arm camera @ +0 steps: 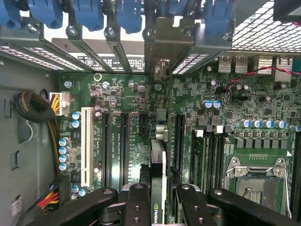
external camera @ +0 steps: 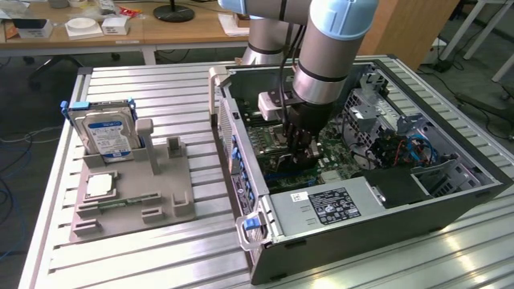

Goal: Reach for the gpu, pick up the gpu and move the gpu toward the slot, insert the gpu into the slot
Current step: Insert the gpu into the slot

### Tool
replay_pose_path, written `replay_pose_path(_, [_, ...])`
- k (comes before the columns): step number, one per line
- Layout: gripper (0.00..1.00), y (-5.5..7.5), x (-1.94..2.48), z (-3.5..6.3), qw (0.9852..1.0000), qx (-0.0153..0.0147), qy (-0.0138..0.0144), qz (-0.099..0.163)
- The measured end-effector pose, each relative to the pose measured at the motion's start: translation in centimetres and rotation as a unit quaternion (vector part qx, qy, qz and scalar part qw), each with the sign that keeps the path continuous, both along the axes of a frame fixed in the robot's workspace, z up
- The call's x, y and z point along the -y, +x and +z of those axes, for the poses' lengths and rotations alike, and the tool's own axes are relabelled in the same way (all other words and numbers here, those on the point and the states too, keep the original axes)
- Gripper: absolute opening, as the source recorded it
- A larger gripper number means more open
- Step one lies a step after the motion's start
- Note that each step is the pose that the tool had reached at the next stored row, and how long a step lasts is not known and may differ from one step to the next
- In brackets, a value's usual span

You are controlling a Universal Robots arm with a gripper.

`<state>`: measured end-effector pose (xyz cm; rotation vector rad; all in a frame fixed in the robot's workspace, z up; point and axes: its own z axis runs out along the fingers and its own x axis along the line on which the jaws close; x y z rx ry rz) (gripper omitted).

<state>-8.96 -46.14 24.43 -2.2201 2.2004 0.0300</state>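
We are seeing the open grey metal computer case (external camera: 449, 198) lying on the ribbed aluminium table (external camera: 144, 253), its grey power supply (external camera: 337, 205) wearing a black printed label, too small to read. Inside, over the green motherboard (arm camera: 117, 94), the gripper (arm camera: 157, 200) is pinching the gpu (arm camera: 158, 169) edge-on, its silvery bracket reaching the case's rear wall, the card covering the slot

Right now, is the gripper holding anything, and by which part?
Yes. The gripper holds the gpu edge-on between its fingers, clamped on the card's upper edge, with the card standing upright over the motherboard inside the computer case.
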Motion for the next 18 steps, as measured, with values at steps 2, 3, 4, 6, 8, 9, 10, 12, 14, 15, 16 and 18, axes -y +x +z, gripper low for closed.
replay_pose_path(2, [0.26, 0.0, 0.0, -0.01, 1.0, 0.0001, 0.0001, 0.0])
replay_pose_path(3, [0.26, 0.0, -0.01, -0.01, 1.0, 0.0001, 0.0001, 0.0])
replay_pose_path(4, [0.26, 0.0, -0.01, -0.01, 1.0, 0.0001, 0.0002, 0.0])
replay_pose_path(6, [0.26, 0.0, 0.0, -0.01, 1.0, 0.0001, 0.0001, 0.0])
replay_pose_path(8, [0.26, 0.0, 0.0, -0.01, 1.0, 0.0001, 0.0001, 0.0])
replay_pose_path(9, [0.26, 0.0, -0.01, -0.01, 1.0, 0.0001, 0.0001, 0.0])
replay_pose_path(10, [0.26, 0.0, -0.01, -0.01, 1.0, 0.0001, 0.0001, 0.0])
replay_pose_path(12, [0.26, 0.0, 0.0, -0.01, 1.0, 0.0001, 0.0001, 0.0])
replay_pose_path(14, [0.26, 0.0, -0.01, -0.01, 1.0, 0.0001, 0.0001, 0.0])
replay_pose_path(15, [0.26, 0.01, -0.01, -0.01, 1.0, 0.0001, 0.0002, 0.0])
replay_pose_path(16, [0.26, 0.03, 0.0, -0.02, 1.0, 0.0, 0.0001, 0.0])
replay_pose_path(18, [0.26, 0.05, -0.01, -0.03, 1.0, 0.0, 0.0001, 0.0])
